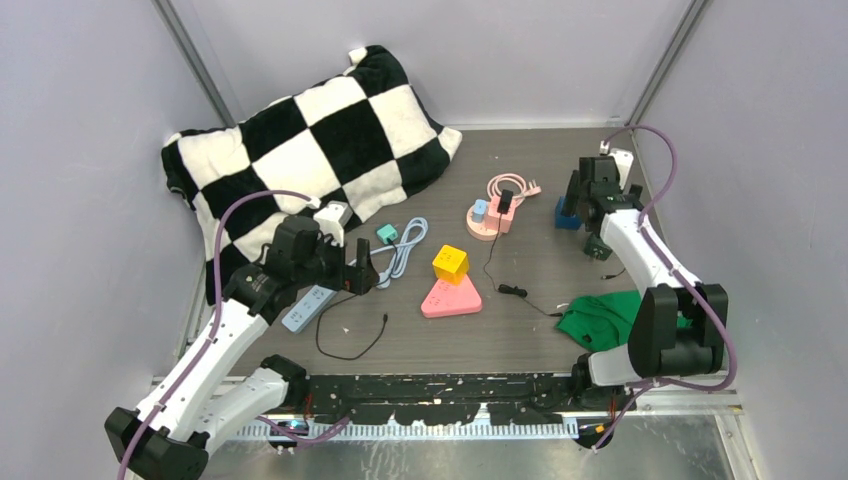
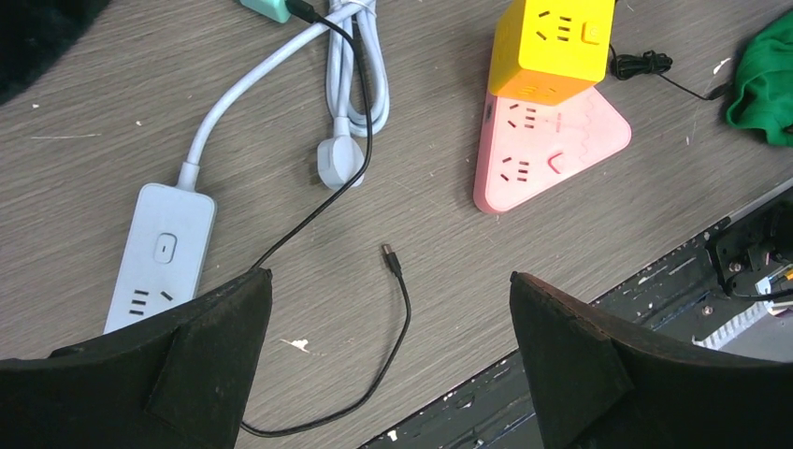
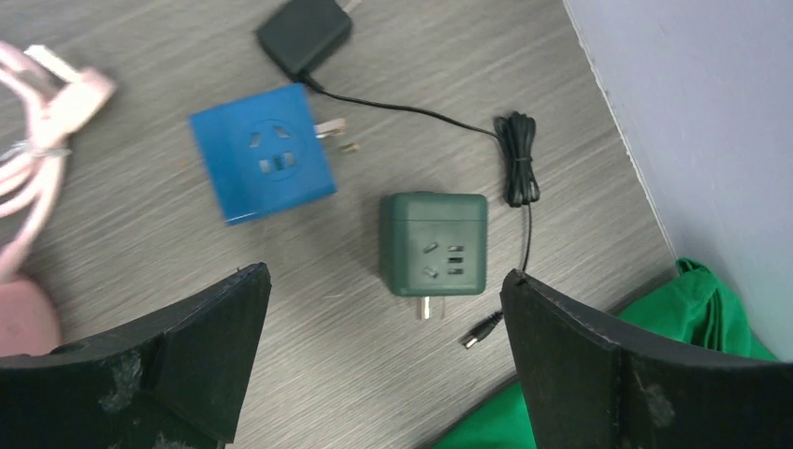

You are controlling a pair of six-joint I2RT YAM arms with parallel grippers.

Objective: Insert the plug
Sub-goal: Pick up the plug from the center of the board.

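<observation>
Left gripper [image 2: 388,279] and right gripper [image 3: 383,274] gaped, empty. The plug [image 2: 335,162] lay ahead between the left fingers [image 2: 187,374], long axis pointing away; strip [image 2: 159,254] just beyond one finger.

A cube socket [image 1: 450,263] is set on top of the triangular socket [image 1: 451,298]. A power strip [image 1: 308,307] is laid to its left, a cloth [image 1: 605,318] to its right, and a pillow [image 1: 310,150] well behind it, to the left.

table [image 2: 84,112]: wood-grain, matt, lightly scuffed | pillow [image 1: 300,140]: plush cloth, fuzzy | green cloth [image 1: 600,318]: soft fabric, matt | yellow socket cube [image 2: 552,47]: smooth plastic, slight sheen | dark green socket cube [image 3: 435,243]: matt plastic | pale power strip [image 2: 159,262]: smooth satin plastic
</observation>
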